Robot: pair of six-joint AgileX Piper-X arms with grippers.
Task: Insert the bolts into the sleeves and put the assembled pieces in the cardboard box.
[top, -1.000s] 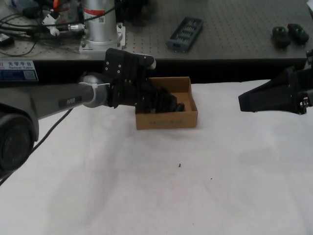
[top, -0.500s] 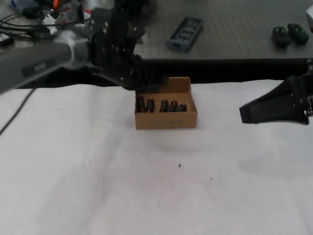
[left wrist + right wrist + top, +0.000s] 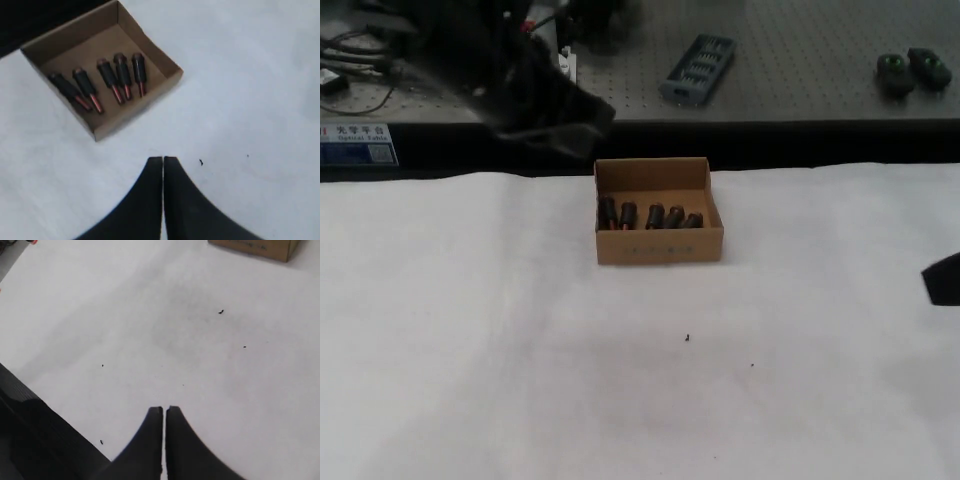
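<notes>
Status by view, judgements marked as such.

High view: cardboard box (image 3: pixel 660 246) upright on white-covered surface (image 3: pixel 520 350). Five assembled pieces (image 3: pixel 650 215) side by side inside, against the near wall. Left arm (image 3: pixel 535 100) blurred, raised, beyond the box's far corner. Dark tip of right fingers (image 3: pixel 944 280) high over the cloth, well apart from the box.

Left wrist view: left fingers (image 3: pixel 159 163) pressed shut tip to tip, holding nothing, high above the surface and pointing down. Box (image 3: pixel 135 117) ahead of the fingertips, well apart. All five pieces (image 3: pixel 107 82) flat on its floor, coppery bolt ends toward the fingers.

Right wrist view: right fingers (image 3: pixel 160 413) likewise shut and empty over bare cloth. One box corner (image 3: pixel 260 247) far ahead of the tips.

Step judged: final deposit made, task at or near completion. Next move judged to call only for parking both arms away from the box walls.
</notes>
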